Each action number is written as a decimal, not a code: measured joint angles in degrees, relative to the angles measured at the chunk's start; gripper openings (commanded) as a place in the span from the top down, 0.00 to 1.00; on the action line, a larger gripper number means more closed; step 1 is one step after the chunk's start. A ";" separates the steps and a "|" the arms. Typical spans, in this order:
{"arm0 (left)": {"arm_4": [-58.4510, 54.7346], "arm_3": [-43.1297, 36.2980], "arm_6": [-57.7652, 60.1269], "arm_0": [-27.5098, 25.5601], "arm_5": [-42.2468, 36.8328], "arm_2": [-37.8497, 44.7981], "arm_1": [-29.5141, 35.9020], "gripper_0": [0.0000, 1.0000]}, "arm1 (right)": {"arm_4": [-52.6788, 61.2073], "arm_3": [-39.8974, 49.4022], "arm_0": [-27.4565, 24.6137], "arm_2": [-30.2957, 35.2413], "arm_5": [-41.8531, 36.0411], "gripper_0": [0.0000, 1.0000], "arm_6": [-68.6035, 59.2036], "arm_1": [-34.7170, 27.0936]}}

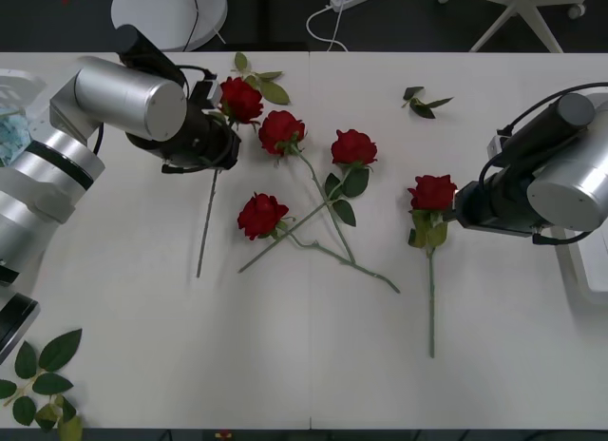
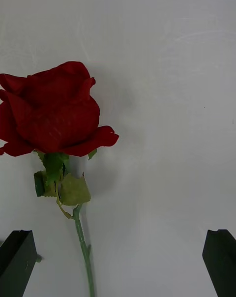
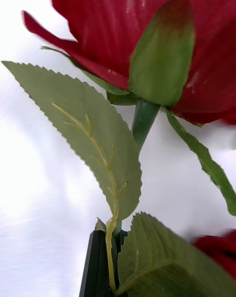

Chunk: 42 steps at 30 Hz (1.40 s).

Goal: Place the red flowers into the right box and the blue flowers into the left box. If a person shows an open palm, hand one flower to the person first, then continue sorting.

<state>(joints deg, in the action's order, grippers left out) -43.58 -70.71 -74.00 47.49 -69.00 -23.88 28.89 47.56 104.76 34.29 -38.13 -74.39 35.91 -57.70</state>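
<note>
roses on the bench, left tool pinching one stem

five red flowers (image 1: 285, 165) lie across the middle of the white bench (image 1: 513, 317). the upper-left rose (image 1: 240, 99) has its stem pinched just under the bloom by the left tool (image 3: 105, 257), fingers pressed together on it. the right-hand rose (image 2: 51, 110) lies flat, with the right tool (image 2: 118, 262) spread wide beside it, fingers (image 2: 17, 257) apart and touching nothing.
</note>
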 measured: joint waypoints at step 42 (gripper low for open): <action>-12.94 -41.81 0.01 -10.83 28.90 7.70 -13.49 1.00 | -12.99 -21.52 6.61 -12.21 5.17 1.00 0.03 19.29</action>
<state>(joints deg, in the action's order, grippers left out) -56.52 -112.52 -73.99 36.66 -40.11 -16.18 15.41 34.57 83.24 40.91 -50.34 -69.22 35.94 -38.41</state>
